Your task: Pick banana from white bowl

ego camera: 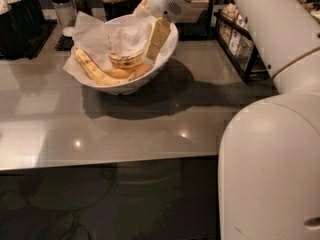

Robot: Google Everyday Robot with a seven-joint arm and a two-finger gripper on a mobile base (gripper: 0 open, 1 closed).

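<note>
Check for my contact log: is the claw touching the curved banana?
Cannot tell: camera view shows the claw in the bowl beside the banana, no clear gap.

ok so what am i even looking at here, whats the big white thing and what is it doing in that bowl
One camera, mounting unknown, looks down at a grey countertop. The big white shapes on the right are a robot's single arm. Its cream gripper hangs inside the wide glossy white bowl lined with crumpled paper, close beside the curved brown-speckled yellow banana it is meant to pick. That banana lies in the bowl, not yet lifted. A longer, straighter banana and a smoother orange-yellow one lie beside it.
</note>
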